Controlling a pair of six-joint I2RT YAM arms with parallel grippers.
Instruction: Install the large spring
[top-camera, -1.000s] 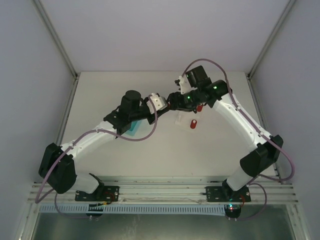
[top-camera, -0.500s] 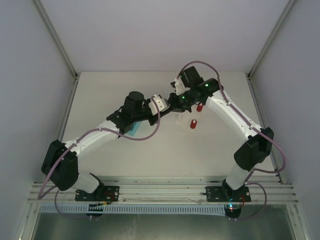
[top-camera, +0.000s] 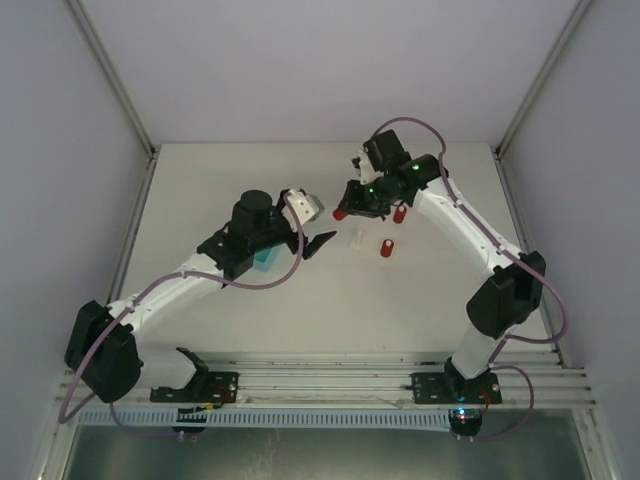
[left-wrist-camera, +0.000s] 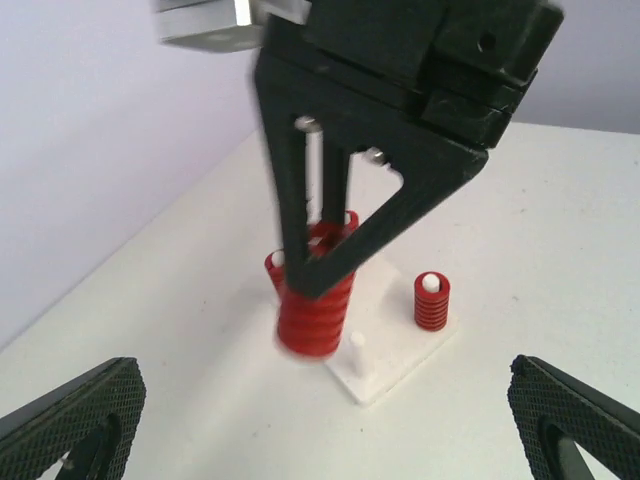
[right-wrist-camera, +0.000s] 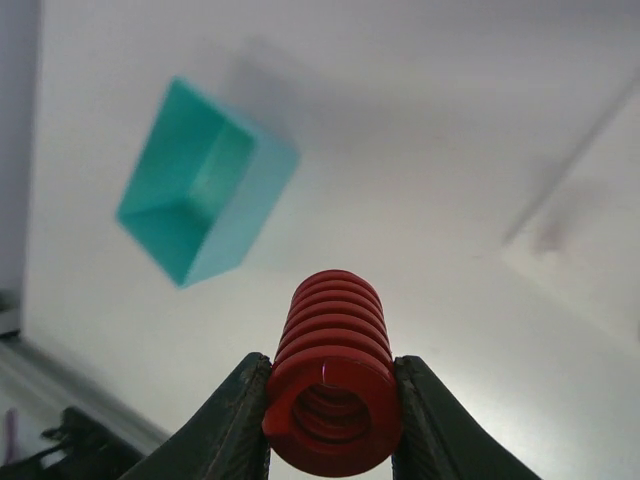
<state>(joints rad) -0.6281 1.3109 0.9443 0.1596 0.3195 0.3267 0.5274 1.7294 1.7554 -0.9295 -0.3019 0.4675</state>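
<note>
Red large spring clenched in right gripper near the white base plate — left gripper spread wide, grasping nothing, to its left

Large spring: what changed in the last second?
The left gripper opened and drew back towards its base. The right gripper shut on the large spring and holds it near the white plate. Plate, small springs and teal bin stayed put.

You see that your left hand has opened wide and drawn back from the right hand, which has closed on the red spring and holds it alone.
</note>
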